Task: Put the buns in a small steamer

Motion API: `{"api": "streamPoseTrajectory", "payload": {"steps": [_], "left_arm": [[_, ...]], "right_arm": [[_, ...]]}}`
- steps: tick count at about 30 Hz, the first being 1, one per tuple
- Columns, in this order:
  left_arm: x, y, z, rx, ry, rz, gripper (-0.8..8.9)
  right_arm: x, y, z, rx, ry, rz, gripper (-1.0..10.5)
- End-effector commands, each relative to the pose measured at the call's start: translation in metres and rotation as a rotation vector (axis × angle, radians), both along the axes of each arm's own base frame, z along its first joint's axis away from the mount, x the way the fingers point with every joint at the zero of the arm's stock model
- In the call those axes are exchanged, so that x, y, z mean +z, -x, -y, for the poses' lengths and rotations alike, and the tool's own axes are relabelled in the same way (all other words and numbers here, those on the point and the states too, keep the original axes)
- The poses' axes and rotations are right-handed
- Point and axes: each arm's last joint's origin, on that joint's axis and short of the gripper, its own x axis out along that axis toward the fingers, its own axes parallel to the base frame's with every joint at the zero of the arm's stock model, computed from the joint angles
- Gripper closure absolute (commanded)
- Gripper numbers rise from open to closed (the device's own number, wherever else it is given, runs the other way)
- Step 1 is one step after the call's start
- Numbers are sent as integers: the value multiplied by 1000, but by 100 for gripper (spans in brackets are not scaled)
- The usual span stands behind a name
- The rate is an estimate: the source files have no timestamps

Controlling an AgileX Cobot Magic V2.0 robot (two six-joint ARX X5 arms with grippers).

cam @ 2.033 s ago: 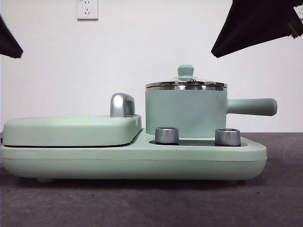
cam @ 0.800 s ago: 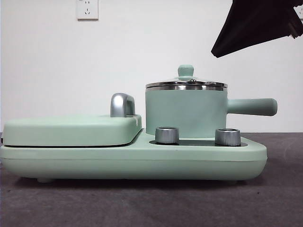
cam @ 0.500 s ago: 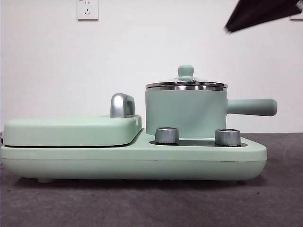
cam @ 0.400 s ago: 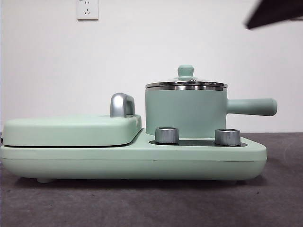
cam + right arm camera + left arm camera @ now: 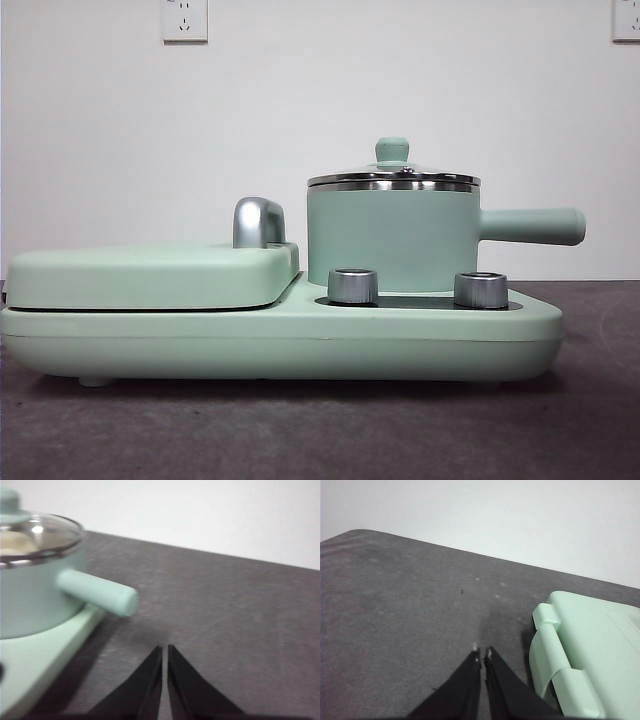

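The small steamer (image 5: 393, 238) stands on the right half of a mint green cooker base (image 5: 280, 340), its glass lid (image 5: 393, 178) seated on the steel rim and its long handle (image 5: 530, 226) pointing away from the flat grill lid (image 5: 150, 275), which lies closed on the left half with a chrome handle (image 5: 258, 221) at its inner edge. Through the glass, in the right wrist view, a pale mass (image 5: 15, 542) shows inside the pot; it is probably the buns, though too blurred to say how many. The right gripper (image 5: 164, 652) hangs over bare grey table (image 5: 240, 630) just beyond the handle's tip, jaws pressed together and holding nothing. The left gripper (image 5: 482, 655) hovers over the table beside the outer end of the cooker base, likewise closed and empty. Neither arm appears in the front view. Judged from this, the task looks done or nearly so. The chief risk is the protruding handle: a right arm sweeping low could catch it and turn or tip the pot, unseating the lid. Two metal knobs (image 5: 352, 285) stand in front of the pot and would obstruct a low frontal approach.
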Motion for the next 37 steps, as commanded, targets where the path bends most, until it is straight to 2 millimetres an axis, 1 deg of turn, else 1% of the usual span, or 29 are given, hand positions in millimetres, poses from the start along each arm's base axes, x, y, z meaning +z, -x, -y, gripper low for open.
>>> {"api": "streamPoseTrajectory", "payload": {"steps": [1,3,7,37], "left_arm": [[-5,-1,0,-1,7,-7,794],[-5,-1,0,-1,7,-7,794],[-5,-1,0,-1,6,-7,794],[-5,-1,0,-1,7,-7,794]], "right_arm": [[-7,4,3,-59,-16,51,930],[-12,6,4,-90,-21,52,930],[-10,9,5,-120,-17,73,930],[-10,9,4,-113,-23,73,930]]}}
